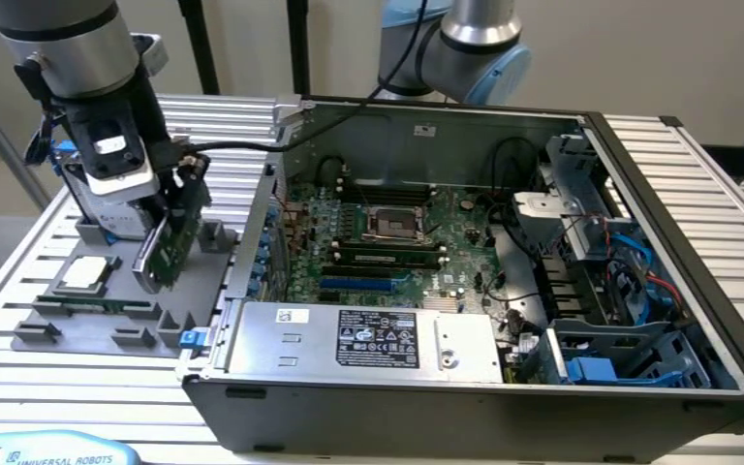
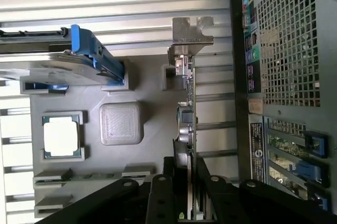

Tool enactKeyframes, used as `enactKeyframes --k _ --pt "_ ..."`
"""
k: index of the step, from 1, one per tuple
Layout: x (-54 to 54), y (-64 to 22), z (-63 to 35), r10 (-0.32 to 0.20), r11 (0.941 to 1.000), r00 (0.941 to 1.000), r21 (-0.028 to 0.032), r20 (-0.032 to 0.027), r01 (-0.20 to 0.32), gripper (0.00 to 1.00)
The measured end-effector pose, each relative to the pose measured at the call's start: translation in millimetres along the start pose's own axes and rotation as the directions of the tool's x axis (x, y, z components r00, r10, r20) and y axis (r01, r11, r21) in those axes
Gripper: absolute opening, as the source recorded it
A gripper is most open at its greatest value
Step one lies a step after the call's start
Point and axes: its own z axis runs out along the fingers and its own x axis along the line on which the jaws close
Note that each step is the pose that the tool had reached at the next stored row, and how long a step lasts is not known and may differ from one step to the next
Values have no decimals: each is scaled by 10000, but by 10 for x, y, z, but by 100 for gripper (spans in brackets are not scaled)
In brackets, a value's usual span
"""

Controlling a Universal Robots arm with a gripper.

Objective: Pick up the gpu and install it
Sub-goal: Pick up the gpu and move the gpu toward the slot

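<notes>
Gripper [image 1: 171,208] fingers [image 2: 164,184] are clenched on the gpu [image 1: 168,240]. It's a thin green board, edge-on in the wrist view, with a narrow silver bracket [image 2: 190,31] at the free end. I'm holding it tilted over the grey parts tray [image 1: 88,334] on the tabletop [image 1: 11,373], at the exterior view's left of the open PC case [image 1: 476,387]. The processor chip [image 1: 85,274] sits in the tray just beside it.

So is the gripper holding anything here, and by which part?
Yes: the gripper grips the gpu, its fingers pinching the card's two flat faces, away from the silver bracket end.
</notes>
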Motion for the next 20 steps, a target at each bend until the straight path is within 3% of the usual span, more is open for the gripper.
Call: enactKeyframes --k 8,13,20 --pt "-23 15 -366 -54 10000 10000 -1 -4 54 27" --pt "-100 32 -588 -91 10000 10000 -5 -7 91 27" --pt "-300 49 -899 -158 9998 9999 -116 -22 158 27"
